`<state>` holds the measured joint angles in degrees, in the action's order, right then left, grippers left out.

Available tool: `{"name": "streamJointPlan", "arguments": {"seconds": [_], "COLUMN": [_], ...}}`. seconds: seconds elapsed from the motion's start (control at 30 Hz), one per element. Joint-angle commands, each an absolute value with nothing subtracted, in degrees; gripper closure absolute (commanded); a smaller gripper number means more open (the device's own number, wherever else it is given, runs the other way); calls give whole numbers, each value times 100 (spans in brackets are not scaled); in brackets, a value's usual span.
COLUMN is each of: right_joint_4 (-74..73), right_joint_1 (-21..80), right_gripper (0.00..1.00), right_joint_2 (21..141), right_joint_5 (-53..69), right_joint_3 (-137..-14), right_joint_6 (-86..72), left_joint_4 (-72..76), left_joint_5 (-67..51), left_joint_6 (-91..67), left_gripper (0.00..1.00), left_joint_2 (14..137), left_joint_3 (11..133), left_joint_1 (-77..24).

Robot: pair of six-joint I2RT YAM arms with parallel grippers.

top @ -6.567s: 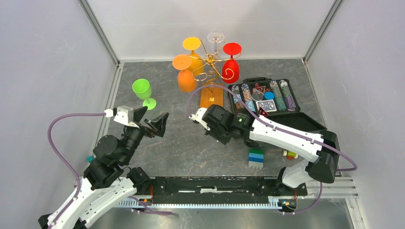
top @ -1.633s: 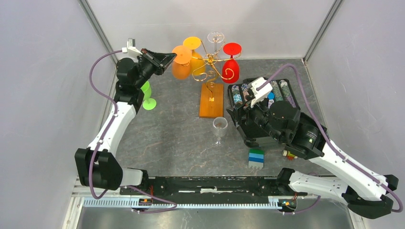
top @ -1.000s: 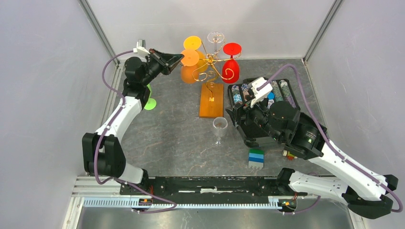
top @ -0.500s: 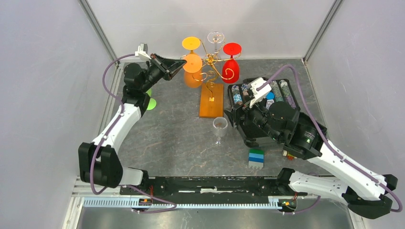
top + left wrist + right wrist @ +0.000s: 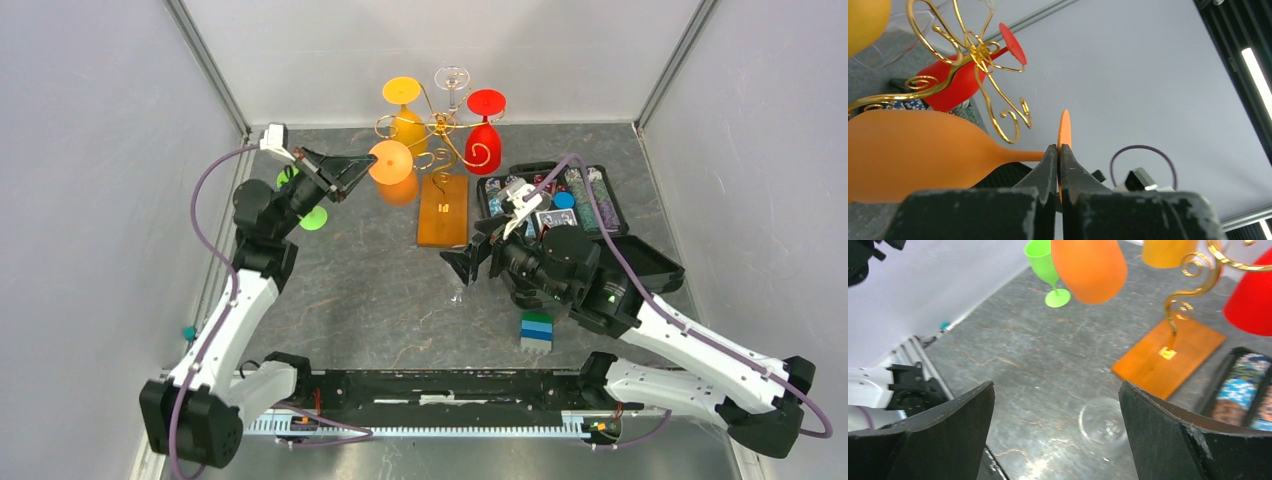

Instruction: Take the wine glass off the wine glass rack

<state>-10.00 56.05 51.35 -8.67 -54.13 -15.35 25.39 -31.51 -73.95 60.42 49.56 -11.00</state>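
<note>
- Walled on three sides by plain pale grey panels: back wall (image 5: pixel 440 40), left wall (image 5: pixel 90 150), right wall (image 5: pixel 770 150).
- Framed at the two back corners by bare aluminium posts (image 5: pixel 205 65), slanting outward toward the top of the overhead view.
- Floored with a dark grey tabletop (image 5: pixel 370 290), veined like stone with thin pale lines.
- Edged along the near side by a ribbed metal rail (image 5: pixel 420 426).
- Lit from above by a bright white strip light (image 5: pixel 1255 75) in a dark ceiling (image 5: pixel 1228 35), seen from the left wrist.

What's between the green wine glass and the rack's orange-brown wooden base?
Bare grey tabletop; above it the shut left gripper holds an orange wine glass, seen in the top view.
</note>
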Motion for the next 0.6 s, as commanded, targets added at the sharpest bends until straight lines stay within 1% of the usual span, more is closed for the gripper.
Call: {"name": "streamJointPlan", "arguments": {"seconds": [0.0,0.2,0.3,0.4,0.57], "right_joint_4": [480,2172,3072,3704,4389], "right_joint_1": [5581,5582,5584,5582,5582], "right_gripper": [2,2,2,2,2], "right_joint_2": [4993,4759,4812,5062,5625], "right_joint_5": [-274,-536,-688,-733,-618], "right_joint_3": [-4988,-4164,-3826,-3770,-3898], "right_joint_6": [-2445,-3688,-4202,-4510,-4945], "left_joint_4": [2628,2684,3163,3709,4083], "left_joint_5": [-2592,-2064,-1559,-1258,-1182], "left_joint_6": [-8034,-9116,-10339,-11440,-12479], "left_gripper": [98,98,98,98,98], "left_joint_2": [5184,4450,4068,3851,3607], "left_joint_3": [4686,4553,4034,3575,3138], "left_joint_1": [-1073,-1070,-1067,-1072,-1072]}}
